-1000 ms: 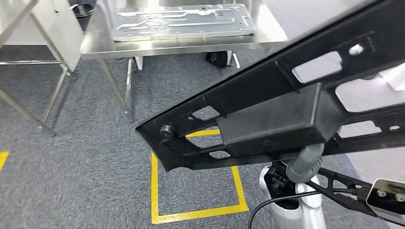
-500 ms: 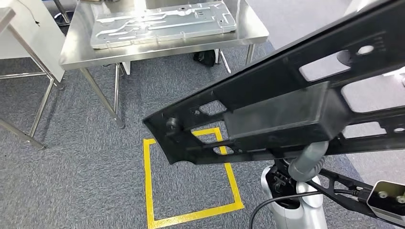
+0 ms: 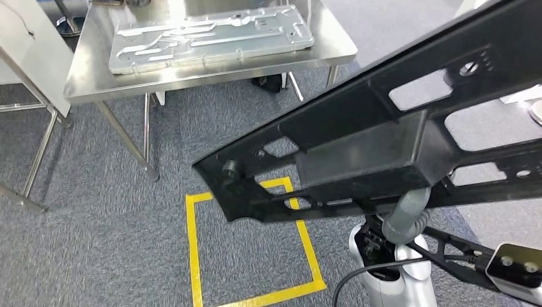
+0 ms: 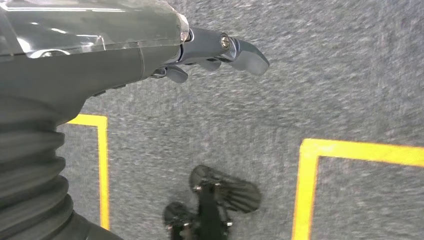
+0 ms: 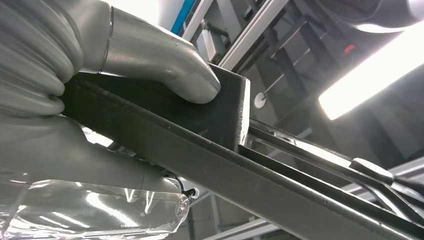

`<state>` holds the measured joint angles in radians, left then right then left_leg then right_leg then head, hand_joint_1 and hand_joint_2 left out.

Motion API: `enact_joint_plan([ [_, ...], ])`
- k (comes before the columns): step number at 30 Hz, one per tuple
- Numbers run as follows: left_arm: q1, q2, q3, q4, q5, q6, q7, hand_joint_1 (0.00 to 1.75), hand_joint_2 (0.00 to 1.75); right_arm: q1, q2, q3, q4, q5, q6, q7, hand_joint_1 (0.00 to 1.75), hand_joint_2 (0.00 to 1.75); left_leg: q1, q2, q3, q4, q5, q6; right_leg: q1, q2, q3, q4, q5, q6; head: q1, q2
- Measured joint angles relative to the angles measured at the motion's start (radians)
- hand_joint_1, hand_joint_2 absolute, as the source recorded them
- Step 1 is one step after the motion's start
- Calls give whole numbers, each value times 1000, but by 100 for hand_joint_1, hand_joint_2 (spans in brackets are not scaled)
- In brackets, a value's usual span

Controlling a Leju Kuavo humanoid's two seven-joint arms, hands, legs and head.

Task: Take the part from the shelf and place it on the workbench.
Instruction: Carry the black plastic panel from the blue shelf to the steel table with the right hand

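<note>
Head view: grey carpet (image 3: pixel 96 243) covers the floor, with a yellow taped square (image 3: pixel 249 246) at 6 o'clock. A steel workbench (image 3: pixel 332 48) stands at 12 o'clock; a metal panel (image 3: pixel 204 35) lies flat on it, inside the edges, leaving bare margin along the near edge. Another steel frame (image 3: pixel 35 153) stands at 9 o'clock, well apart from the workbench legs, with open carpet between them.

The part (image 3: pixel 383 141), a long black frame with cut-outs, runs from centre toward 2 o'clock, above the floor and short of the workbench. In the right wrist view the right hand (image 5: pixel 100 100) grips the part (image 5: pixel 210 145), thumb pressed on its block.

In the left wrist view the left hand (image 4: pixel 150 55) hangs above the carpet, holding nothing, fingers apart.
</note>
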<state>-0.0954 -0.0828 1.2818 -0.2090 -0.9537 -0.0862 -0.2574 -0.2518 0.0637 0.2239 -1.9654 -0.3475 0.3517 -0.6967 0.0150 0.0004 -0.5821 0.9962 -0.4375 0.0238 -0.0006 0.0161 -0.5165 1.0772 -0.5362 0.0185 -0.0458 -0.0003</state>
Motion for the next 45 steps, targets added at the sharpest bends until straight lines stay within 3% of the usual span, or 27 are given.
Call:
enact_joint_plan([
  [2, 0, 0, 0, 0, 0, 0, 0, 0, 175, -1, 0, 0, 0, 0, 0, 0, 175, 175, 0, 0, 1, 0, -1, 1, 0, -1, -7, 11, -3, 1, 0, 0],
  [4, 0, 0, 0, 0, 0, 0, 0, 0, 175, -1, 0, 0, 0, 0, 0, 0, 175, 175, 0, 0, 5, 0, -5, 3, -3, -2, -38, 56, -19, 3, 0, 0],
  [5, 0, 0, 0, 0, 1, 1, 0, 0, 175, 1, 0, 0, 0, 0, 0, 0, 175, 175, 0, 1, 13, 0, -12, 3, -6, -3, -84, 112, -43, 8, 0, 0],
  [6, 1, 0, 0, 0, 3, 1, -1, 0, 175, 2, -1, 0, 1, 0, 0, 0, 175, 175, 1, 1, 30, 0, -26, 1, -10, -6, -125, 137, -47, 13, 0, 0],
  [7, 2, 0, 0, 0, 5, 1, -1, 0, 175, 4, -1, 0, 2, 0, 0, 1, 175, 175, 3, 0, 50, 0, -42, -2, -13, -9, -152, 130, -30, 17, 0, 0],
  [8, 3, 0, 0, 0, 7, 1, -1, 0, 175, 5, -1, 0, 3, 0, 0, 2, 175, 175, 4, 0, 69, -1, -60, -8, -17, -14, -165, 88, 13, 20, 0, 0],
  [9, 2, 0, 0, 0, 8, 1, -2, 0, 175, 4, -1, 0, 4, 0, 0, 3, 175, 175, 4, 0, 86, 1, -75, -14, -16, -19, -154, 16, 71, 18, 0, 0],
  [11, 1, 0, 1, 0, 9, 1, -3, 0, 175, 3, -2, -1, 7, 0, -4, 8, 175, 175, 3, 3, 99, -1, -92, -27, -10, -25, -141, -51, 130, 5, 0, 0],
  [14, -1, 0, 1, 0, 10, 2, -4, 0, 175, 0, -3, -1, 9, -1, -12, 17, 175, 175, 4, 6, 107, 15, -92, -45, -8, -16, -127, -60, 126, -19, 0, 0],
  [16, -4, -2, 1, 0, 10, 2, -4, 0, 175, -4, -3, -2, 10, 0, -11, 19, 175, 175, 6, 6, 71, 95, -101, -50, -8, -14, -103, -65, 113, -34, 0, 0],
  [18, -5, -2, 1, 0, 11, 2, -4, 0, 175, -7, -3, -2, 14, 0, -11, 21, 175, 175, 7, 6, -11, 221, -145, -53, -5, -13, -85, -67, 99, -44, 0, 0],
  [20, -2, -1, 2, 0, 12, 2, -4, 0, 175, -6, -3, -2, 19, 0, -11, 23, 175, 175, 5, 6, -81, 296, -187, -52, 1, -7, -68, -67, 84, -48, 0, 0],
  [21, 0, -1, 2, 0, 13, 2, -4, 0, 175, -6, -3, -2, 21, 0, -11, 24, 175, 175, 4, 5, -96, 289, -182, -48, 4, -5, -57, -67, 76, -49, 0, 0],
  [22, 0, -1, 2, 0, 14, 2, -4, 0, 175, -7, -3, -2, 23, 2, -14, 27, 175, 175, 1, 5, -94, 250, -154, -42, 8, -3, -45, -67, 67, -50, 0, 0],
  [24, 1, 1, 2, 0, 16, 2, -4, 0, 175, -8, -3, -2, 26, 12, -23, 38, 175, 175, -10, 3, -66, 127, -56, -20, 14, -2, -20, -67, 50, -49, 0, 0],
  [25, 1, 2, 2, 0, 18, 2, -4, 0, 175, -9, -3, -2, 28, 19, -29, 44, 175, 175, -15, 1, -53, 79, -28, -12, 16, 0, -12, -68, 42, -47, 0, 0],
  [27, 2, 3, 3, 0, 20, 2, -4, 0, 175, -10, -4, -2, 33, 26, -36, 54, 175, 175, -22, -5, -41, 35, -9, 1, 17, 3, -4, -65, 33, -37, 0, 0],
  [30, 3, 2, 4, 0, 20, 2, -4, 0, 175, -14, -5, -2, 37, 33, -46, 63, 175, 175, -15, -10, -18, 15, 1, 11, 16, 1, 0, -39, 25, -19, 0, 0],
  [32, 1, 2, 4, 0, 21, 2, -5, 0, 175, -21, -6, -2, 41, 41, -58, 74, 175, 175, -11, -13, 1, 10, 1, 15, 10, -3, -36, 32, -9, -4, 0, 0],
  [34, 0, 2, 4, 0, 20, 2, -5, 0, 175, -25, -8, -2, 47, 43, -66, 82, 175, 175, -9, -19, 6, 9, -6, 15, 0, -4, -115, 151, -62, 7, 0, 0],
  [36, 2, 1, 4, 0, 20, 2, -5, 0, 175, -23, -10, -2, 52, 47, -74, 85, 175, 175, -6, -29, 14, 10, -15, 11, -10, -5, -173, 211, -80, 16, 0, 0],
  [37, 3, 1, 4, 0, 19, 2, -5, 0, 175, -23, -12, -2, 53, 50, -78, 86, 175, 175, -3, -33, 21, 10, -22, 8, -15, -6, -176, 189, -57, 20, 0, 0],
  [39, 4, 0, 4, 0, 17, 1, -5, 0, 175, -23, -15, -2, 54, 52, -80, 88, 175, 175, 3, -41, 38, 11, -37, -1, -24, -8, -140, 64, 37, 27, 0, 0],
  [40, 4, 0, 4, 0, 16, 1, -5, 0, 175, -23, -17, -1, 55, 49, -77, 88, 175, 175, 5, -44, 47, 12, -45, -8, -25, -9, -120, 4, 69, 26, 0, 0],
  [42, 5, 0, 4, 0, 15, 0, -5, 0, 175, -21, -20, -1, 56, 41, -70, 87, 175, 175, 5, -48, 57, 14, -59, -25, -21, -11, -103, -51, 92, 13, 0, 0],
  [45, 4, 0, 4, 0, 13, -1, -6, 0, 175, -18, -22, -1, 58, 38, -65, 85, 175, 175, 5, -38, 66, 35, -67, -44, -17, -9, -88, -52, 86, -17, 0, 0],
])
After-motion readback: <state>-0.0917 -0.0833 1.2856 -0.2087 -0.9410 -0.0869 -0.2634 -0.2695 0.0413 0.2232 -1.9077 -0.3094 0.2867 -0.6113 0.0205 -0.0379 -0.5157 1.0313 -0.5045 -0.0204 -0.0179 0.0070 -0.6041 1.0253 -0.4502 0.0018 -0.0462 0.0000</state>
